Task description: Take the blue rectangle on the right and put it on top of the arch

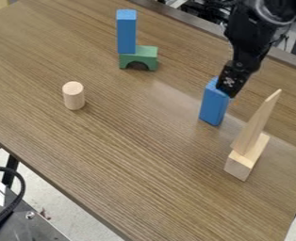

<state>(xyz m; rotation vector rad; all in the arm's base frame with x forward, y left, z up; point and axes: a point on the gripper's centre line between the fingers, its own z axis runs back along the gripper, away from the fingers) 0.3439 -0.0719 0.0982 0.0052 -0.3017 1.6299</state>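
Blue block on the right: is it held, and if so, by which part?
It cannot be told whether the block is held; the pincer is at its top end, hiding any grip.

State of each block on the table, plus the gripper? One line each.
Right blue block: upright, top end at the gripper
Gripper: lowered to that block's top; grip unclear
Green arch: opening down, left end loaded
Left blue block: upright on the arch
Wooden cylinder: on end
Wooden wedge: point up, on the wooden block
Wooden block: lying flat, under the wedge
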